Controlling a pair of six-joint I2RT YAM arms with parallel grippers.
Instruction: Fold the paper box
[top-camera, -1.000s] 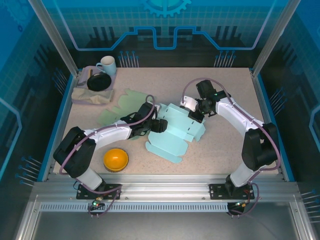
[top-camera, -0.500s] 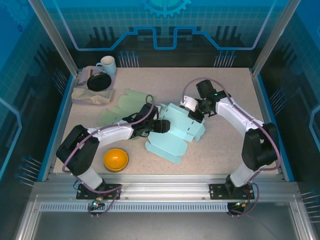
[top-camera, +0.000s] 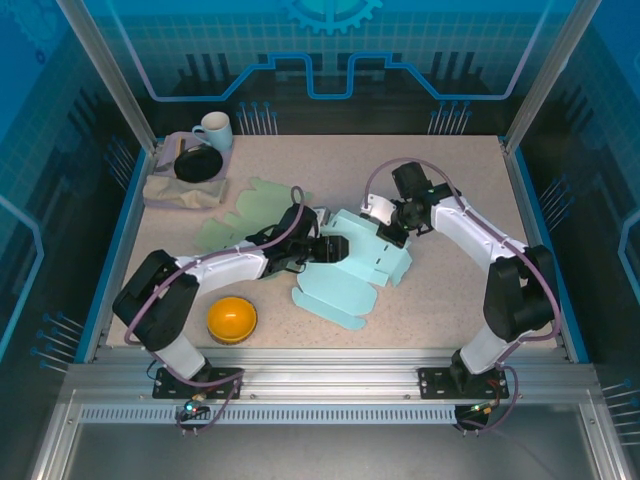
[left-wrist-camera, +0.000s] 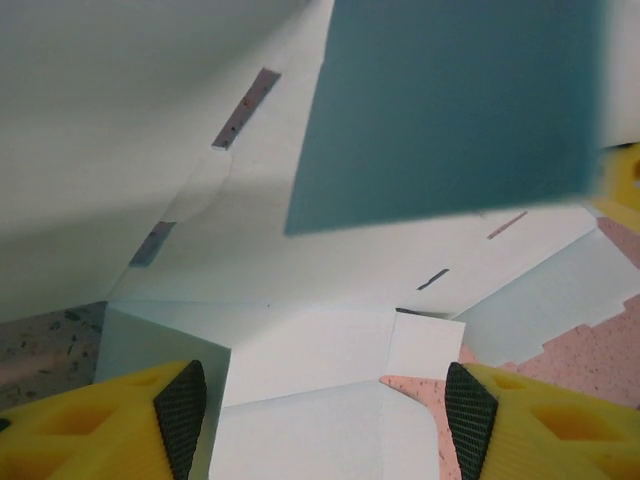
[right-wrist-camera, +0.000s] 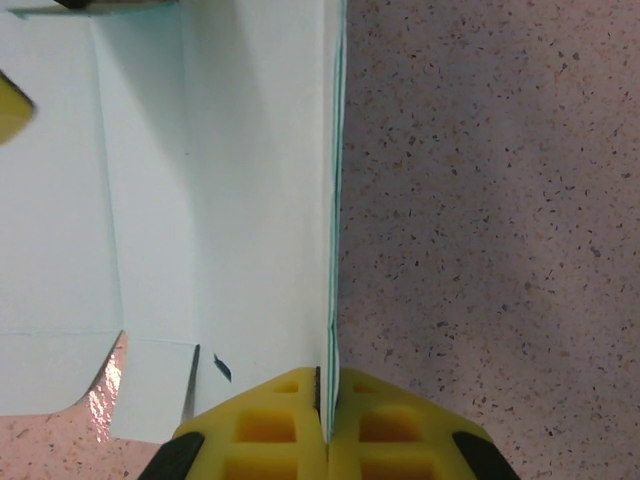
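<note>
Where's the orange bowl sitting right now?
Top view: the orange bowl sits front-left on the table, on the near side of the left arm and left of the light-blue paper box.

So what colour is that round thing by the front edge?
The round thing is orange; top view shows it best.

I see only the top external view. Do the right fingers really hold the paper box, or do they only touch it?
Observer: They hold it. In the right wrist view the right fingers are shut on the thin edge of one panel of the paper box, seen edge-on between them.
Operator: And the left fingers, do they pinch something?
Observer: No. In the left wrist view the left fingers stand open; a flat flap of the box lies in the gap, not pinched.
</note>
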